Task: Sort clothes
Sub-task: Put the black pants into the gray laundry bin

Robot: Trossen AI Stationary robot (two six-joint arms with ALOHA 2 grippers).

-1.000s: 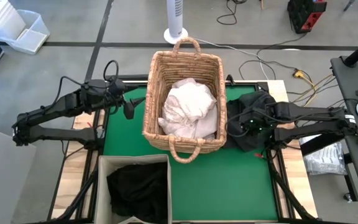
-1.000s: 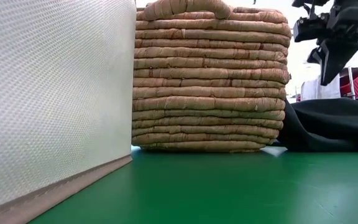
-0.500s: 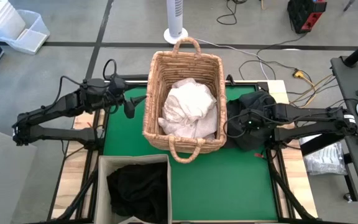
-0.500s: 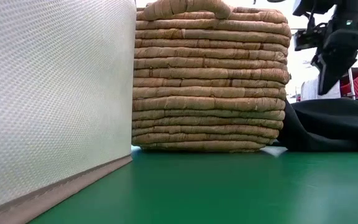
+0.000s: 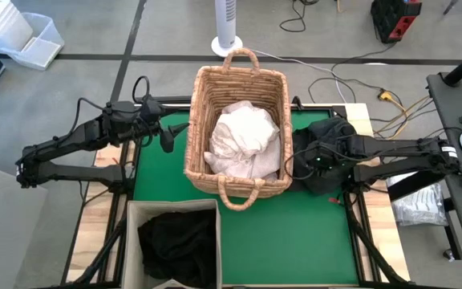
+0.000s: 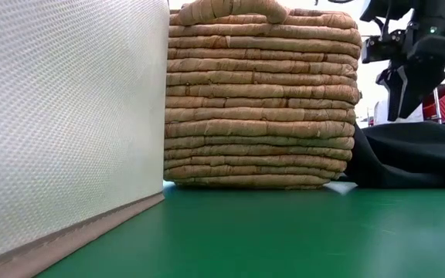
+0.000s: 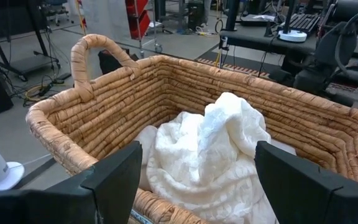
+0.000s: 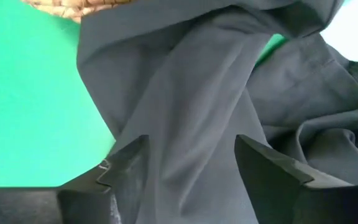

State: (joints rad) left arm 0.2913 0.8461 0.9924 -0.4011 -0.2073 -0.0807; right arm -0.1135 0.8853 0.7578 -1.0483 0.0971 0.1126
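Dark garment [image 8: 185, 124] between open jaws.

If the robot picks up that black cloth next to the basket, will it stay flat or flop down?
It will probably flop: the black cloth already lies in soft folds and drapes on the table. It looks thin, so likely light. The open right gripper might lift only one fold, with the rest trailing.

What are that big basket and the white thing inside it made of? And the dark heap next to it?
Basket: looks like coiled wicker or straw, matte tan, with ropey rows. White cloth: soft crinkled fabric, perhaps cotton gauze. Dark cloth: smooth thin woven fabric, matte, falling in long folds; the fibre can't be told.
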